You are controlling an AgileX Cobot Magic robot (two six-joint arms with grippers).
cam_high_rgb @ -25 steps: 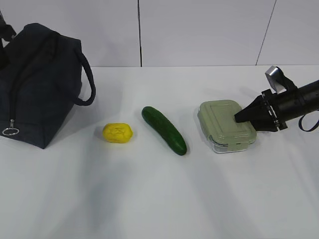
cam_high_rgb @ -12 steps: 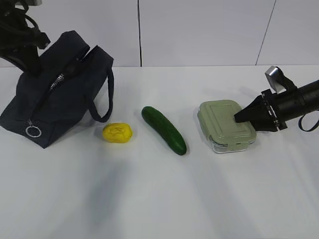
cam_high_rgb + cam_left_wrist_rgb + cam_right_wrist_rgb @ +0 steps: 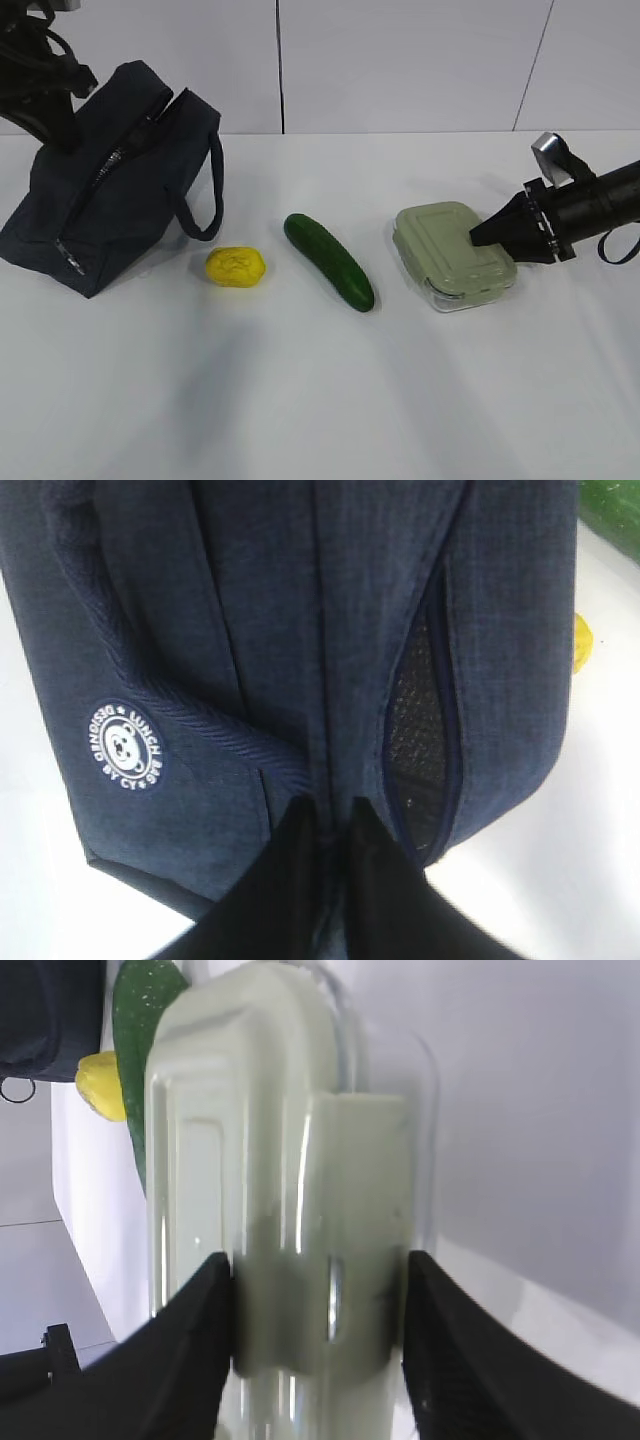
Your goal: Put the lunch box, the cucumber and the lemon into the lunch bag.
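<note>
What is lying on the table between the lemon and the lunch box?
Only the cucumber, lying at a slant between the lemon and the lunch box and touching neither. The exterior view shows it.

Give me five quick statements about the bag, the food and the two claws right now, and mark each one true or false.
1. The lemon lies between the lunch bag and the cucumber. True.
2. The lunch box is already inside the lunch bag. False: it sits on the table, to the right of the cucumber.
3. The right claw has its fingers on either side of the lunch box's end. True.
4. The left claw is wide open over the lemon. False: it is pinched shut on the lunch bag's fabric.
5. The lunch bag's zipper is fully closed. False: a gap shows the mesh lining.
</note>
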